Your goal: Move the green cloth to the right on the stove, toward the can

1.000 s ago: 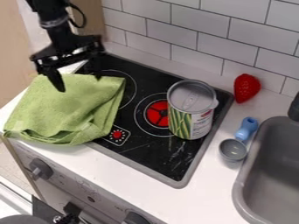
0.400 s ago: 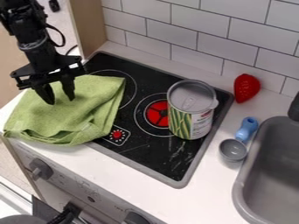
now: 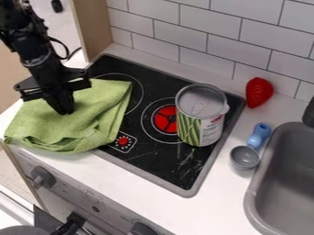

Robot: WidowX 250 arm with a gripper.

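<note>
- The black stovetop (image 3: 156,160) is partly covered by the green cloth (image 3: 92,124).
- Cloth seems pinched between the gripper's (image 3: 64,111) closed fingers; grasping is judged underway.
- Next, a gentle lift is required.

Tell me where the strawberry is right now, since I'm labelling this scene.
In the camera view, the strawberry is at the right, on the counter beside the stove's far right corner, near the tiled wall.
</note>
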